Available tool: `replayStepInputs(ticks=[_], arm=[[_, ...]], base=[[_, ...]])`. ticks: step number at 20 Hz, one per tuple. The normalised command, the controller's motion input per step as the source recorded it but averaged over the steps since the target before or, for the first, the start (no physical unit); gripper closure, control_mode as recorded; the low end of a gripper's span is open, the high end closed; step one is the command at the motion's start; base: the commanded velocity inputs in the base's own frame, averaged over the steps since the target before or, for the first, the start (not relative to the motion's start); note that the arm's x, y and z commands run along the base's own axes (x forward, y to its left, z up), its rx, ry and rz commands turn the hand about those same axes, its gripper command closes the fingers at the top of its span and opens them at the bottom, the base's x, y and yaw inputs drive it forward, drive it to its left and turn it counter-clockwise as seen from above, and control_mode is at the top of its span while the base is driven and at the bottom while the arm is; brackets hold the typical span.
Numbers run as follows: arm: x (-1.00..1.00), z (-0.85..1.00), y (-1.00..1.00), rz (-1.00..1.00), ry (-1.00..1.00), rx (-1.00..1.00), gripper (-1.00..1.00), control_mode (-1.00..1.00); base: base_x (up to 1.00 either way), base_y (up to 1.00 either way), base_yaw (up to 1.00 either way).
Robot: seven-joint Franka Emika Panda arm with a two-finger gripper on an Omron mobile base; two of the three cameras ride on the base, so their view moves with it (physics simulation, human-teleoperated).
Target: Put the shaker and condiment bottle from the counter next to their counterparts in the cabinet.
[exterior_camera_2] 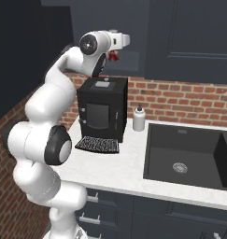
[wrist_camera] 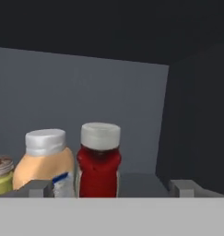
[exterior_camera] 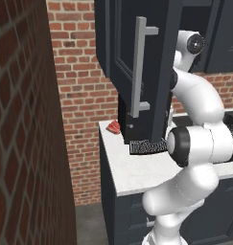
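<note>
Hand view: the claw (wrist_camera: 112, 188) stands spread wide, one grey fingertip (wrist_camera: 38, 188) low at the left and the other low at the right, with nothing between them. It holds nothing.

The condiment bottle (wrist_camera: 99, 161) stands upright on the cabinet shelf (wrist_camera: 138, 182) straight ahead, in the gap between the fingertips but clear of both. Appearance: deep red body, squat rounded shoulders, a short neck, and a broad white cap with a flat top. No label band can be made out from this angle.

Just beside it on its left stands a pale orange bottle (wrist_camera: 44, 163) with a wide white-grey cap and a bit of blue and white label low on its front. The two look touching or nearly so; cannot tell which. At the far left edge, a small yellow-green jar (wrist_camera: 1, 177) with a speckled brownish top is cut off by the frame, so whether it is the shaker cannot be settled.

The cabinet interior (wrist_camera: 76, 101) is plain grey at the back, with a dark side wall on the right.

Left base view: the cabinet door (exterior_camera: 137, 72), dark navy with a long grey bar handle (exterior_camera: 139, 67), hangs open over the white counter (exterior_camera: 142, 170). The arm reaches up behind it. A flat red thing (exterior_camera: 113, 126) lies on the counter by the brick wall.

Right base view: a black coffee machine (exterior_camera_2: 102, 114) and a white dispenser bottle (exterior_camera_2: 139, 118) stand on the counter, beside the sink (exterior_camera_2: 187, 156).
</note>
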Motion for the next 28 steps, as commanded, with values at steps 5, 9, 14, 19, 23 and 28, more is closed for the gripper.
replayStepInputs(ticks=[5,9,14,19,23,28], arm=[[-0.90,0.00,-0.16,0.04,-0.06,0.00,-1.00,-1.00],[-0.99,-0.03,-0.07,0.06,-0.01,0.00,-1.00,-1.00],[-1.00,-0.13,-0.03,0.07,-0.01,0.00,-1.00,-1.00],[-1.00,-0.23,-0.13,0.09,-0.01,-0.02,-1.00,-1.00],[-1.00,-0.23,-0.23,0.13,-0.06,-0.05,-1.00,-1.00],[-1.00,-0.38,-0.35,0.29,0.00,-0.01,-1.00,-1.00]], base=[[0.00,0.00,0.00],[0.00,0.00,0.00],[0.00,0.00,0.00],[0.00,0.00,0.00],[0.00,0.00,0.00],[0.00,0.00,0.00]])
